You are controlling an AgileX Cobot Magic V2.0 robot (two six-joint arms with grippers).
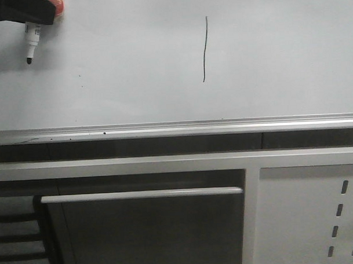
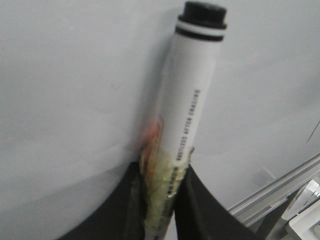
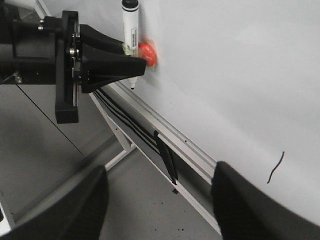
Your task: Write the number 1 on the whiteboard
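The whiteboard point(image 1: 278, 59) fills the upper front view. The number 1 point(image 1: 205, 49) is a thin dark vertical stroke near its middle; it also shows in the right wrist view point(image 3: 275, 167). My left gripper point(image 1: 27, 12) is at the top left corner, shut on a white marker point(image 1: 32, 40) with its black tip pointing down, far left of the stroke. In the left wrist view the jaws point(image 2: 162, 175) clamp the marker barrel point(image 2: 192, 100) in front of the board. My right gripper point(image 3: 157, 200) is open and empty, away from the board, and out of the front view.
A silvery rail point(image 1: 176, 129) runs under the board. Below are a dark panel with a pale bar handle point(image 1: 141, 194) and a grey perforated panel point(image 1: 313, 220). An orange-red piece point(image 3: 147, 52) sits on the left gripper beside the marker.
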